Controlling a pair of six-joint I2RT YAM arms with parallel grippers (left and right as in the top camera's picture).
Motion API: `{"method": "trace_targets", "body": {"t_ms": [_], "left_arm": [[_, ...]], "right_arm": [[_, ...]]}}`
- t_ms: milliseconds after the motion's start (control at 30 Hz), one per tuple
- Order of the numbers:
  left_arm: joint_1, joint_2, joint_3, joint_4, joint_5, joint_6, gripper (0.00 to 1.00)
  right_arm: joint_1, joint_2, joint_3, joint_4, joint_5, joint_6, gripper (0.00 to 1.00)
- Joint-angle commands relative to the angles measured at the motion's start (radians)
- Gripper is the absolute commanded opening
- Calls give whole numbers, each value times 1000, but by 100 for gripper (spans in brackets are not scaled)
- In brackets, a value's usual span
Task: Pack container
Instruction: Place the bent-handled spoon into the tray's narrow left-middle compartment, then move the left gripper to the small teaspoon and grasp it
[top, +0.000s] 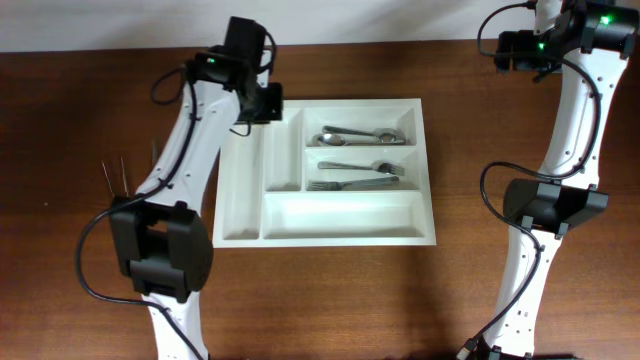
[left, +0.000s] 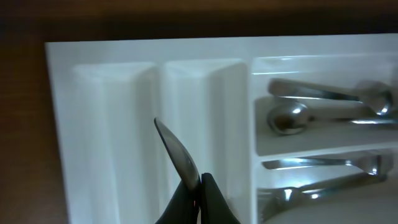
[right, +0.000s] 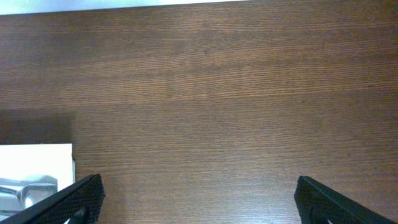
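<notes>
We are seeing the container (top: 340, 215) lying mid-desk (top: 80, 100), with spoons (top: 355, 135) and forks (top: 350, 184) resting in two wide compartments. Our left fingers (left: 200, 202) are pinching a knife (left: 177, 152) tightly above the narrow compartments. Our right fingers (right: 78, 198) are gaping wide, holding nothing, over the desk beside the container's corner.

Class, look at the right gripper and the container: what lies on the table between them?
Nothing. Only bare brown table separates the right gripper from the corner of the container, as the right wrist view shows.
</notes>
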Motion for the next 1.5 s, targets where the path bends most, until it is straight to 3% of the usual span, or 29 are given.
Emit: {"method": "trace_targets", "body": {"t_ms": [0,400,467,500,533,700,900,1000,1233,1467], "left_arm": [[-24,52,15,15,14,-48,2],[-40,166,15,36,18,-88,2],[-40,170,15,36,18,-88,24],[-40,170,15,38,18,-88,57],[-40,170,15,43,18,-88,81],[-36,165,32,38,18,-87,82],[28,101,164,-121,-35,-87,82],[84,40,221,-217,-116,-83,84],[192,-143,235,-436,-454,-68,93],[289,-158,209,-492,-484,-25,93]], "right_arm": [[2,-18,8,0,9,9,99],[2,-18,8,0,9,9,99],[3,-18,8,0,9,9,99],[2,-18,8,0,9,9,99],[2,-18,8,0,9,9,99],[2,-18,8,0,9,9,99],[3,-18,8,0,9,9,99],[2,-18,8,0,9,9,99],[3,-18,8,0,9,9,99],[2,-18,8,0,9,9,99]]}}
